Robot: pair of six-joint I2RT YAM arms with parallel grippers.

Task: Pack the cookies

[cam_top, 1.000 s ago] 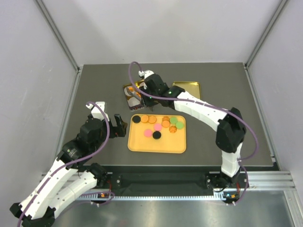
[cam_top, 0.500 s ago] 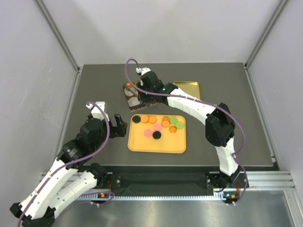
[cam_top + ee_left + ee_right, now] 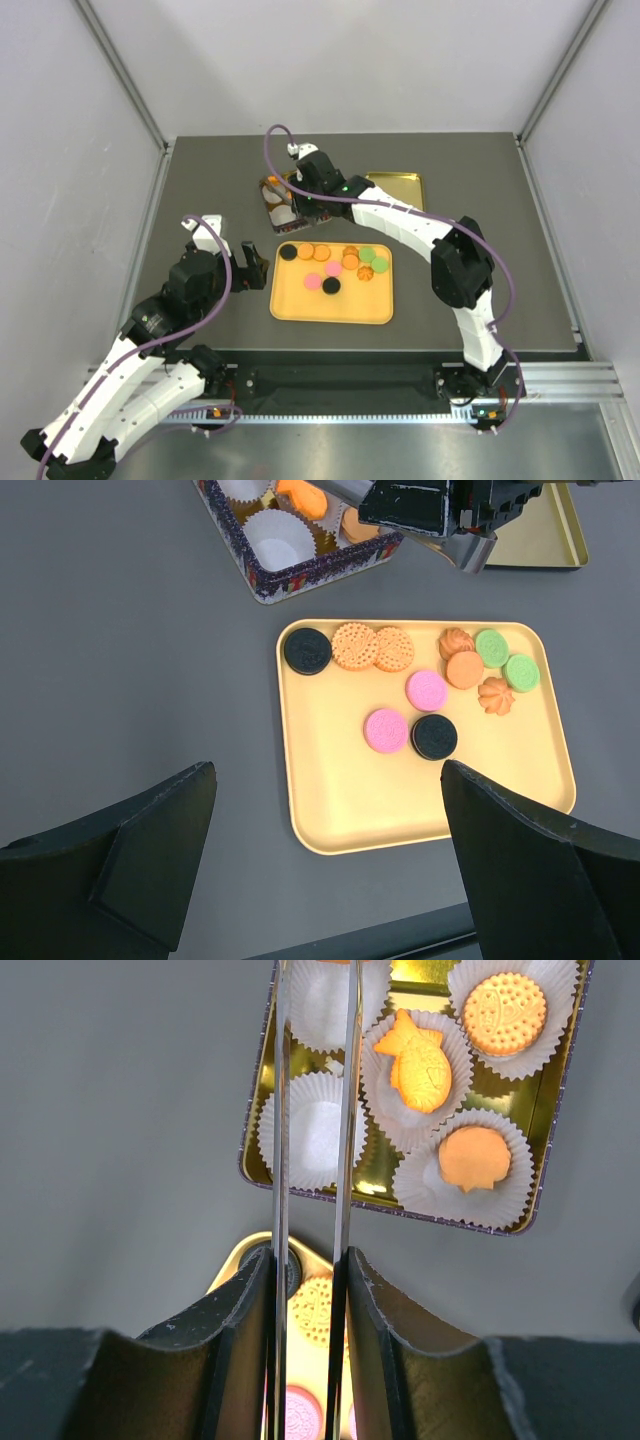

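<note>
A yellow rectangular tray (image 3: 330,815) lies on the grey bench (image 3: 120,660), carrying eleven small flat cookies (image 3: 386,730): orange, pink, green and black. The left gripper (image 3: 328,780) hangs above, its dark fingers (image 3: 150,850) spread wide.

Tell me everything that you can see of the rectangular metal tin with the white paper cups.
The rectangular tin has a shiny gold inside and a dark patterned outer wall. It lies flat and open on the grey table, beyond the yellow tray. White fluted paper cups fill it; three hold orange cookies, at least two are empty. The right gripper hangs over it.
</note>
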